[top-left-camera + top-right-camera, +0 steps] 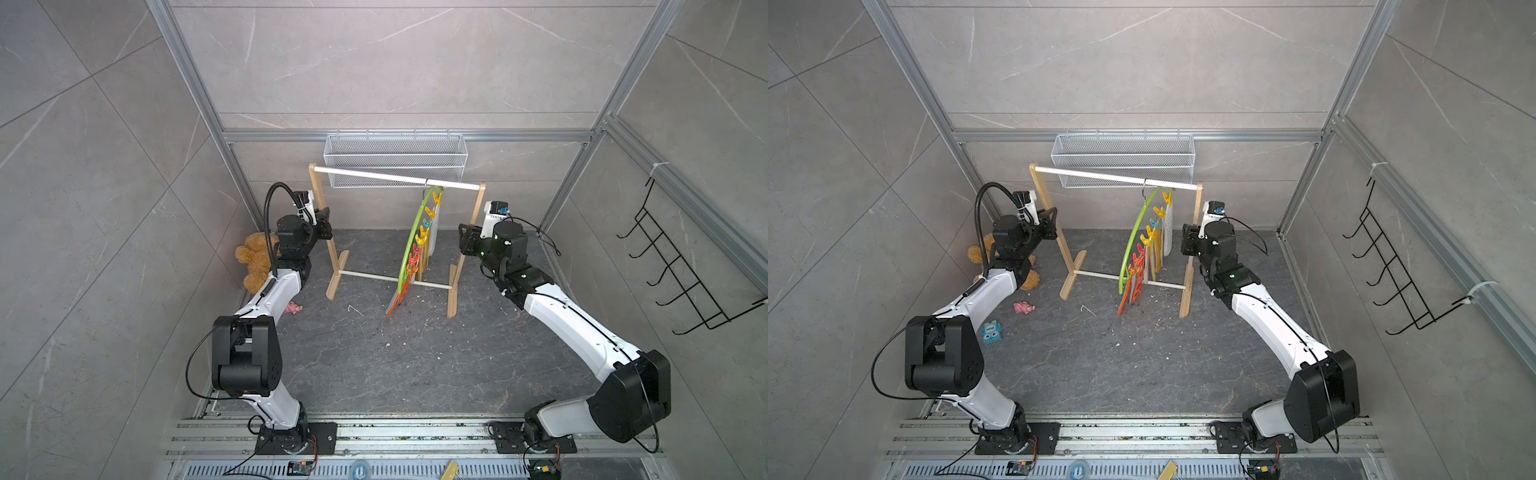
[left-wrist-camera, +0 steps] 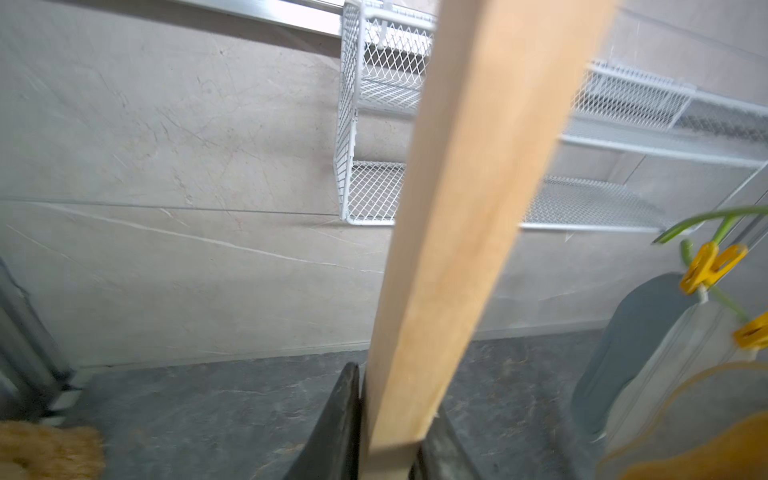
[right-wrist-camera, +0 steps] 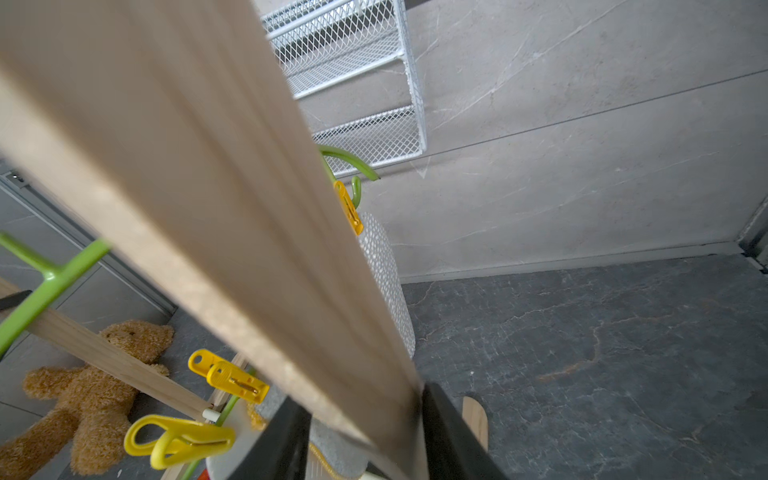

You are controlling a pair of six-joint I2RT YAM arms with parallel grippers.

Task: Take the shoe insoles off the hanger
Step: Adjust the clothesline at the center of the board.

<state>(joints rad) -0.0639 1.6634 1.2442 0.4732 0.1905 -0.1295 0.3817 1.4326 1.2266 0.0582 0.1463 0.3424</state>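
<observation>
The lime-green hanger [image 1: 411,245] [image 1: 1133,245] hangs by its hook from the white rail of a wooden rack [image 1: 322,199]. The shoe insoles [image 1: 432,237] [image 1: 1168,232] hang from its coloured clips in a tight row. My left gripper [image 1: 328,224] [image 2: 395,390] is shut on the rack's left post [image 2: 465,208]. My right gripper [image 1: 463,241] [image 3: 363,395] is shut across the right post [image 3: 249,228]. A blue-grey insole [image 2: 636,332] and a white dotted insole [image 3: 386,282] hang close to the grippers. Neither gripper touches an insole.
A white mesh basket [image 1: 395,158] is fixed to the back wall behind the rack. A teddy bear [image 1: 253,257], a pink toy [image 1: 293,308] and a blue toy [image 1: 992,332] lie on the floor beside the left arm. Black wire hooks [image 1: 673,270] hang on the right wall.
</observation>
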